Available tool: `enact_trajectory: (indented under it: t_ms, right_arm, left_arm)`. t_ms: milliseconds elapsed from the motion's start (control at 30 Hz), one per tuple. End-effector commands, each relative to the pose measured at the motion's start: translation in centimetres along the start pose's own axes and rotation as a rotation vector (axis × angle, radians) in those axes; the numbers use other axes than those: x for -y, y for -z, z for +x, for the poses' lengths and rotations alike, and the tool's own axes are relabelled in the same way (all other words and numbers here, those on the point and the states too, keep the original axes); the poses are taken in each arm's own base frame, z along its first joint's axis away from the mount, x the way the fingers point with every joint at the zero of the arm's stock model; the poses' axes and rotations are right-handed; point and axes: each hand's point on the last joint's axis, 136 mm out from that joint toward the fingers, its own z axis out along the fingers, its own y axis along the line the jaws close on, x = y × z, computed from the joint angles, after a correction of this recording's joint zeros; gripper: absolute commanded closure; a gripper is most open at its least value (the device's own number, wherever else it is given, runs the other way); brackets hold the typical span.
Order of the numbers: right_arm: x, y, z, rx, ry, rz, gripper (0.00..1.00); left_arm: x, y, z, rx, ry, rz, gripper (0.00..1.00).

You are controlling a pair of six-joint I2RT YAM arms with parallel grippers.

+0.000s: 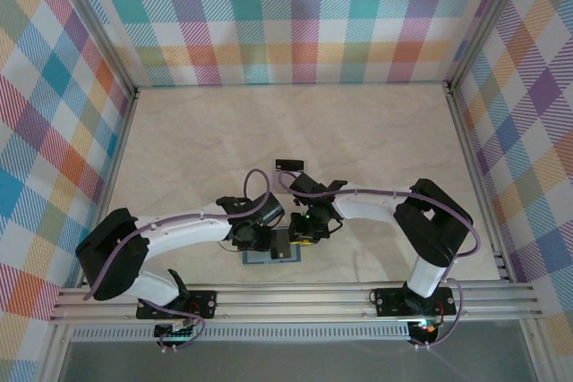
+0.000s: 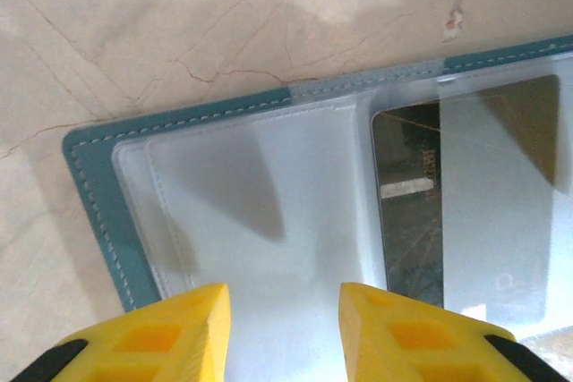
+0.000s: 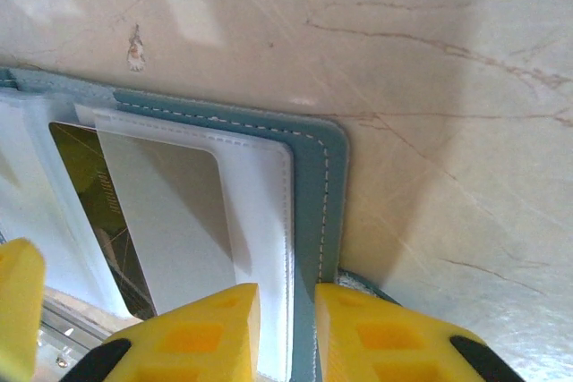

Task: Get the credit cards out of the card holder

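The right gripper (image 3: pixel 286 301) holds its jaws apart over the open holder's (image 3: pixel 309 176) edge, while the left gripper (image 2: pixel 282 301) hovers with jaws apart beside the cards (image 2: pixel 497 203).

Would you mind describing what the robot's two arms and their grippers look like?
The left arm and right arm have white links, bulky black joints and black bases. A lilac cable runs along each. The left gripper and right gripper have chunky yellow fingers with recessed pockets and black at their roots. A green light glows near the right wrist.
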Motion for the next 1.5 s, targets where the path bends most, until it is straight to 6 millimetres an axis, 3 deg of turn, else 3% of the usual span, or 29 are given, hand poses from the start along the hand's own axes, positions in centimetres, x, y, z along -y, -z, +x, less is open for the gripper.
enact_trajectory:
  t_ms: [0,267,500,867,1033,1467]
  right_arm:
    - [-0.1,1.3,0.5,0.001,-0.006,0.016,0.74]
    - [-2.3,2.0,0.6,0.01,0.027,-0.04,0.76]
    - [-2.8,0.3,0.5,-0.021,0.023,-0.051,0.77]
    - [-0.7,-2.2,0.7,-0.054,0.0,0.012,0.79]
    - [-0.7,-2.2,0.6,-0.052,0.0,0.015,0.81]
    - [-0.8,-2.4,0.5,-0.061,0.002,0.015,0.82]
  left_arm:
    - [0.2,1.5,-0.4,0.033,0.015,0.036,0.62]
    - [3.6,3.0,-1.4,0.066,0.092,0.253,0.64]
    - [4.5,1.6,-1.2,0.022,0.154,0.343,0.67]
    - [3.9,0.0,-1.4,0.006,0.207,0.398,0.68]
    - [4.0,-0.2,-1.6,0.009,0.211,0.413,0.67]
    - [2.2,-1.1,-1.3,0.011,0.237,0.345,0.65]
